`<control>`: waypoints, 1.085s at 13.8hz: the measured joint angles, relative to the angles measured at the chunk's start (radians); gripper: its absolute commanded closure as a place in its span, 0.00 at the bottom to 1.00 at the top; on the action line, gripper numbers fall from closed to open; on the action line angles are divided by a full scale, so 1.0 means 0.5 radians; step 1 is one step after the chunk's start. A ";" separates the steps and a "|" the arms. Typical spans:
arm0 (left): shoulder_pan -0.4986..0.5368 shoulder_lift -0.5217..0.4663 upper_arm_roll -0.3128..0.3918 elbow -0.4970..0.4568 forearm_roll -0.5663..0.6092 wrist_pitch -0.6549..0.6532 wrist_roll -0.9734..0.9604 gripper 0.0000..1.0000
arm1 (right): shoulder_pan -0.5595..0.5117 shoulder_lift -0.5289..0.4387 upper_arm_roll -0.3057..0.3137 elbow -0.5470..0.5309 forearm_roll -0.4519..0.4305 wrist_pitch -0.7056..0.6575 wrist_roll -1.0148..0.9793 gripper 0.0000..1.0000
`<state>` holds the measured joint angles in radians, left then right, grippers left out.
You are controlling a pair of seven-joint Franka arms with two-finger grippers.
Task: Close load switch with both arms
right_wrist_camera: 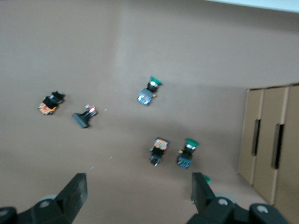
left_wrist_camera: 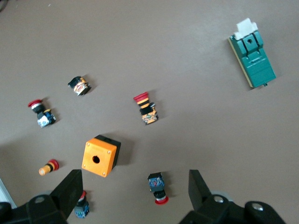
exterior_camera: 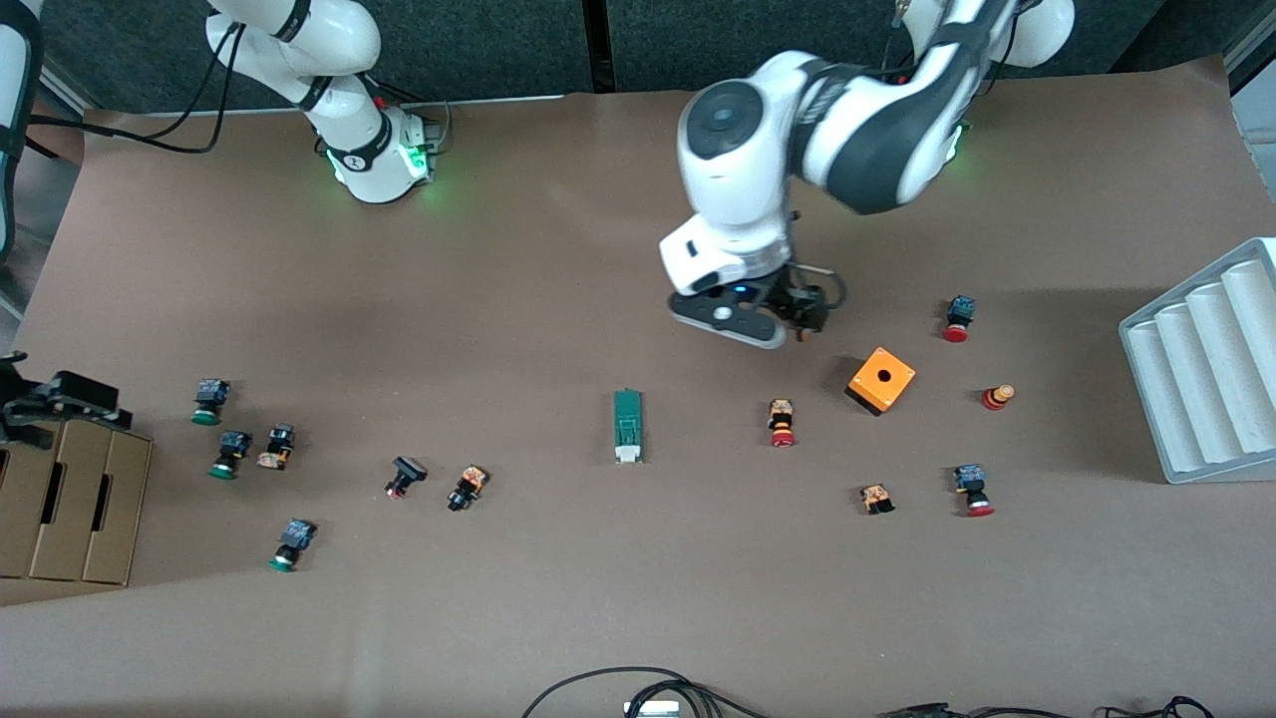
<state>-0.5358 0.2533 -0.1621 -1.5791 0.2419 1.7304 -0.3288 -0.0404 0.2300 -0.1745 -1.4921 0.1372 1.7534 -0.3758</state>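
Lying flat on the brown counter, the narrow dark-green rectangular load switch showed its white lever tab at the end nearer the front camera. Left end effector hovered released over bare counter near the orange cube, well apart from the switch. Right end effector hung released over the green-capped push-buttons.

Worktop: plain brown covering. Narrow rectangular load switch: dark green body, white tab at one end. Cube box with round hole: orange top, black base. Small push-buttons: red caps, green caps. Ribbed tray: pale grey. Slotted cardboard box: tan. Arms: white, black bands.
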 measured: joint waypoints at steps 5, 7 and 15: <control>0.386 -0.080 0.004 0.140 -0.177 -0.239 0.424 0.00 | 0.100 -0.189 0.121 -0.039 -0.221 -0.044 0.718 0.00; 0.513 -0.083 0.005 0.211 -0.198 -0.286 0.529 0.00 | 0.101 -0.294 0.125 -0.099 -0.222 -0.078 0.756 0.00; 0.852 -0.092 0.056 0.356 -0.222 -0.305 0.550 0.00 | 0.130 -0.392 0.136 -0.167 -0.222 -0.230 0.840 0.00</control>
<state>-0.1096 0.2072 -0.1342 -1.4013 0.1308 1.5777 -0.0536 0.0245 0.0341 -0.1064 -1.5756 0.0260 1.6384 0.0442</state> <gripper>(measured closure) 0.000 0.000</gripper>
